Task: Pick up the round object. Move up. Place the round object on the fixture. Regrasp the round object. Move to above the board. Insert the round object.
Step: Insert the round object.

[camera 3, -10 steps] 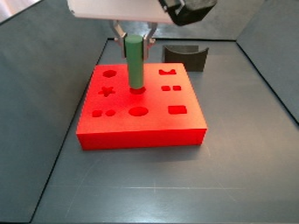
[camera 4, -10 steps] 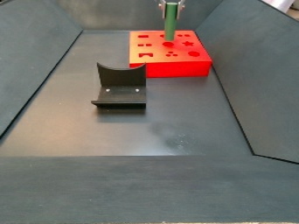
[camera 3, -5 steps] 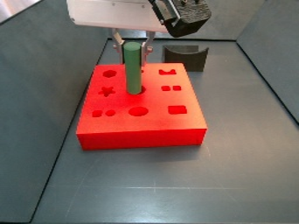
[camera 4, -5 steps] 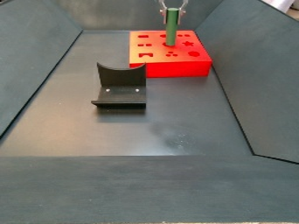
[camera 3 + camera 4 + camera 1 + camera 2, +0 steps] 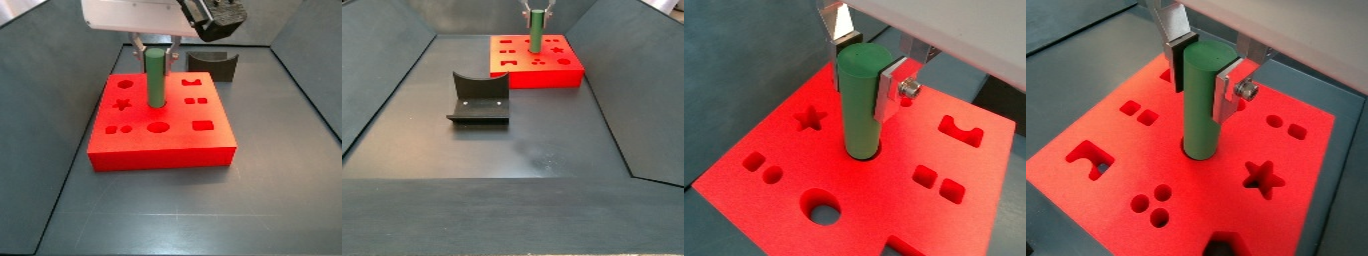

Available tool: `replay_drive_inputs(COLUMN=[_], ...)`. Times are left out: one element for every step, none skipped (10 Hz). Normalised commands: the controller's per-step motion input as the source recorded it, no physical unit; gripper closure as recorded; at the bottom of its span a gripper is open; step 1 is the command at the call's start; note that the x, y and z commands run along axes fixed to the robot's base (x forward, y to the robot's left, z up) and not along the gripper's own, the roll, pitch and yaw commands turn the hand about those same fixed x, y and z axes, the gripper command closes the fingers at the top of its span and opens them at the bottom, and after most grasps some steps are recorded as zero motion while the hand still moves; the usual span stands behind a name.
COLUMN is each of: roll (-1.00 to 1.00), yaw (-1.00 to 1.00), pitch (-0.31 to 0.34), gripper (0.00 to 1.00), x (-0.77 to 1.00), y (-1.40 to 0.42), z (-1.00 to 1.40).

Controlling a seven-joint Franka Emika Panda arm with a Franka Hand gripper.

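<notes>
The round object is a green peg standing upright with its lower end at the mouth of a round hole of the red board. My gripper is right above the board, shut on the peg's upper part. In both wrist views the silver fingers press on opposite sides of the peg, with the gripper over the board. In a side view the peg rises from the board under the gripper. The fixture stands apart with nothing on it.
The board has star, round and square cut-outs around the peg. The dark fixture sits just behind the board's right corner. Sloping dark walls enclose the grey floor on all sides.
My gripper has moved slightly down with the peg, and the peg's lower end has come down to the mouth of the round hole.
</notes>
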Motion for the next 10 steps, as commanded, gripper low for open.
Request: replay_drive_inputs(roll=[0.08, 0.09, 0.18, 0.24, 0.28, 0.31, 0.23, 0.00, -0.08, -0.06], yaw=[0.01, 0.03, 0.07, 0.14, 0.26, 0.33, 0.28, 0.03, 0.00, 0.00], pitch=[0.043, 0.044, -0.014, -0.076, -0.056, -0.037, -0.043, -0.106, -0.067, -0.039], gripper=[1.00, 1.00, 1.00, 1.00, 1.00, 1.00, 1.00, 1.00, 1.00, 1.00], x=[0.15, 0.11, 0.03, 0.00, 0.00, 0.00, 0.05, 0.13, 0.14, 0.09], y=[0.02, 0.01, 0.00, 0.00, 0.00, 0.00, 0.00, -0.10, -0.07, -0.04], z=[-0.21, -0.21, -0.56, -0.78, -0.73, -0.68, -0.79, -1.00, -0.98, -1.00])
